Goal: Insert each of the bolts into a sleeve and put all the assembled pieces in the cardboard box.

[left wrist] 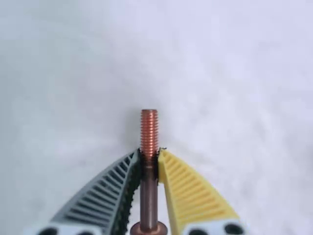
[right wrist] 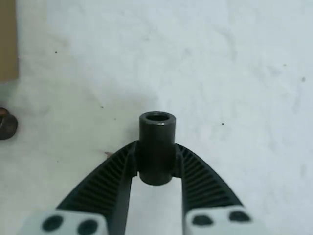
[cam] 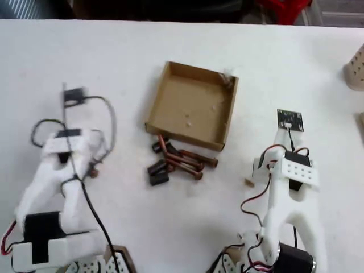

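Left tool (left wrist: pixel 149 154) clamped on a copper bolt (left wrist: pixel 148 128), threaded end jutting past the fingertips, over bare white counter (left wrist: pixel 234 73). Right tool (right wrist: pixel 156 151) clamped on a dark sleeve (right wrist: pixel 156 139), open bore facing outward. Cardboard box (cam: pixel 190 102) sits between the two arms. Loose bolts and sleeves (cam: pixel 176 160) heaped just beside the box's arm-side wall.

Left arm (cam: pixel 57 165): white printed shell, black motor block (cam: pixel 40 227), black cable (cam: pixel 111 122) looping off it, red wire (cam: pixel 5 243) at the base.
Left gripper (left wrist: pixel 149 152): ribbed, one grey finger (left wrist: pixel 100 198), one yellow finger (left wrist: pixel 193 193), white mount with dark screw holes.
Right arm (cam: pixel 287 196): white shell, perforated plate (cam: pixel 297 170), red and black wires (cam: pixel 254 199), small black board (cam: pixel 290 119).
Right gripper (right wrist: pixel 156 147): both ribbed fingers (right wrist: pixel 105 188) black.
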